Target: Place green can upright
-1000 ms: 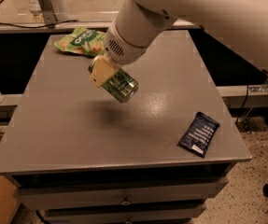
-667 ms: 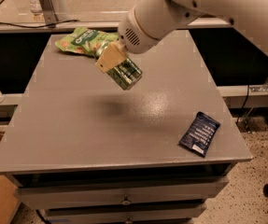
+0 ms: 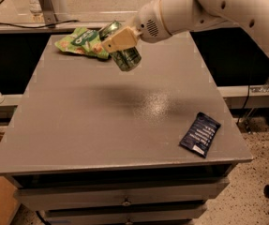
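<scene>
Green can (image 3: 127,59): hung tilted, clear of the table (image 3: 101,135), far left, near the snack bag (image 3: 78,42).
Gripper (image 3: 117,42): pinched the can's body.
Next move: wrist needed turning until the base faced down, with contact before release.

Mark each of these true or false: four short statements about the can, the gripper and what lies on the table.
1. The gripper is shut on the green can. True.
2. The green can stands upright on the table. False: it is held tilted in the air above the back part of the table.
3. The green snack bag lies near the table's back left corner. True.
4. The blue packet lies right beside the snack bag. False: it lies near the front right corner, far from the bag.
</scene>
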Robot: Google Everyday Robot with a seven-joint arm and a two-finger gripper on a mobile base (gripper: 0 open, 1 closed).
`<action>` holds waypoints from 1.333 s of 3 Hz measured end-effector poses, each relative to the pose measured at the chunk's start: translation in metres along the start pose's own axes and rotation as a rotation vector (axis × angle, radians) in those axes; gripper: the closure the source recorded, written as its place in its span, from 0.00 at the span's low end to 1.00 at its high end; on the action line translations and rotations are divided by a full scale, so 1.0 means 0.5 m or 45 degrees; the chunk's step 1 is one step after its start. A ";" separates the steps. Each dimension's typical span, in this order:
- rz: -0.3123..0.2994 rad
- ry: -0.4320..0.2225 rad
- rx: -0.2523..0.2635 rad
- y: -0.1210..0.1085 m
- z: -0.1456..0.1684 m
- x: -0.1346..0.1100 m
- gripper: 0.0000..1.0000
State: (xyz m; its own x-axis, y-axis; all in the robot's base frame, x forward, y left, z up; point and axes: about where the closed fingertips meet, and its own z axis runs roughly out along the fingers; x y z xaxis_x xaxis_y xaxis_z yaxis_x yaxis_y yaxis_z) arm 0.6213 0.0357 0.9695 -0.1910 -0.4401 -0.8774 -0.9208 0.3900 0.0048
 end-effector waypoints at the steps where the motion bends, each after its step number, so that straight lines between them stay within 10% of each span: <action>1: -0.101 -0.040 -0.025 -0.005 0.008 -0.004 1.00; 2: -0.102 -0.038 -0.024 -0.005 0.008 -0.004 1.00; 4: -0.083 -0.313 -0.094 -0.021 0.023 -0.009 1.00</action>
State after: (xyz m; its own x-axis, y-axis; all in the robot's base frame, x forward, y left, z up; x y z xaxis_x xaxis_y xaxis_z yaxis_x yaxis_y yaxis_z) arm 0.6356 0.0428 0.9677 -0.0506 -0.2490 -0.9672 -0.9526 0.3030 -0.0282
